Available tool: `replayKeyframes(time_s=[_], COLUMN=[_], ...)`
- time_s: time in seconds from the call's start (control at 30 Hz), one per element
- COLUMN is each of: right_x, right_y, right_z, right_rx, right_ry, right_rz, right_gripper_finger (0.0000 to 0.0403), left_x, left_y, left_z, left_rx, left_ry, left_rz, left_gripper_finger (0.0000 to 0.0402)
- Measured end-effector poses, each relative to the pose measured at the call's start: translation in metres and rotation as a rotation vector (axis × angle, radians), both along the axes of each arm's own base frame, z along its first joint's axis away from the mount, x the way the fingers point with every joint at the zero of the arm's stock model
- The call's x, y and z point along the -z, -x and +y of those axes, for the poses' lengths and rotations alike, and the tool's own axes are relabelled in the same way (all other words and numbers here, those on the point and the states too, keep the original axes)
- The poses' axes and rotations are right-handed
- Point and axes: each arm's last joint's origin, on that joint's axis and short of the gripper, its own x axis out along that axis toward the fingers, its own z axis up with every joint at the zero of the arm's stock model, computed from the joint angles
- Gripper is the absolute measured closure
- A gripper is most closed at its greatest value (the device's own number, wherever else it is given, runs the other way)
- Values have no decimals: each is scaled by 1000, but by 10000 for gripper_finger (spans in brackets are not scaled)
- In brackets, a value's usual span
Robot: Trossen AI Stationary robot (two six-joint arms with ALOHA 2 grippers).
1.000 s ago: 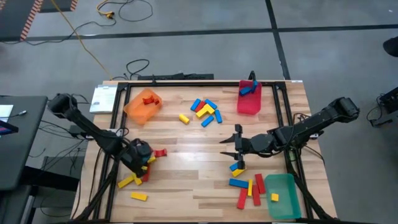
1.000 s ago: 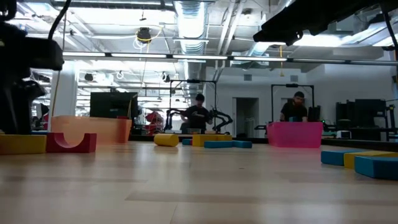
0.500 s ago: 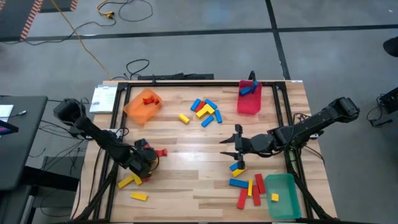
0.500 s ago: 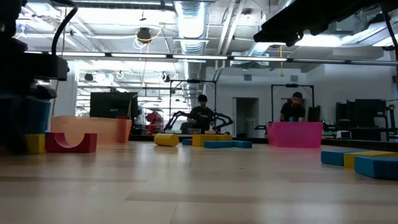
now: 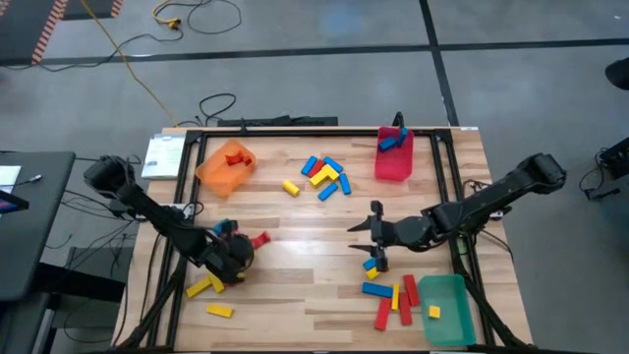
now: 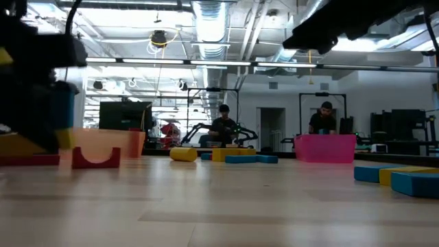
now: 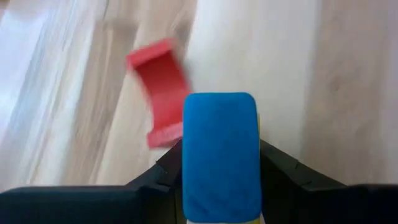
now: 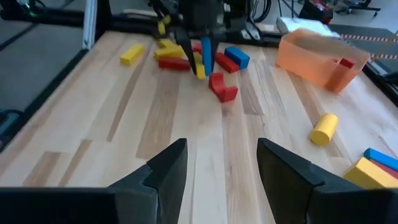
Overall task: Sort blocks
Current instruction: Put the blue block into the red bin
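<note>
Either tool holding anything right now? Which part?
Left tool clamps a small blue rectangular block by its two side faces, with a yellow sliver showing behind it. Right tool is open and holds nothing.

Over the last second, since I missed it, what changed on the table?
The left tool, shut on a blue block, shifted slightly right, beside the red arch block. The right tool stayed open, hovering in place; the red arch block shifted slightly right and turned, while bins and remaining blocks are unmoved.
</note>
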Motion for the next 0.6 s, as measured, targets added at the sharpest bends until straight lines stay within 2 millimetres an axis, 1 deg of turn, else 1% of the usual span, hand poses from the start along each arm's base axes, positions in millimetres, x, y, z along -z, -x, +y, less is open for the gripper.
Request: replayKeyframes(time_s=[0.07,0.13,0.3,0.47,0.6], right_x=[5,12,26,30,29], right_y=[-3,-6,-14,-17,-17], right_z=[2,4,9,12,11], right_rx=[-1,-2,-34,-50,-50], right_ry=[1,6,-5,-2,-3], right_rz=[13,37,74,73,70], right_gripper_finger=[196,196,196,196,196], left_x=[-2,0,4,6,9], left_y=[-2,-1,4,9,14], left_z=[0,2,7,8,8], left_rx=[15,11,-48,-79,-95], left_ry=[-5,-13,-15,39,98], left_rz=[-18,8,75,143,225], left_gripper_finger=[269,255,201,160,150])
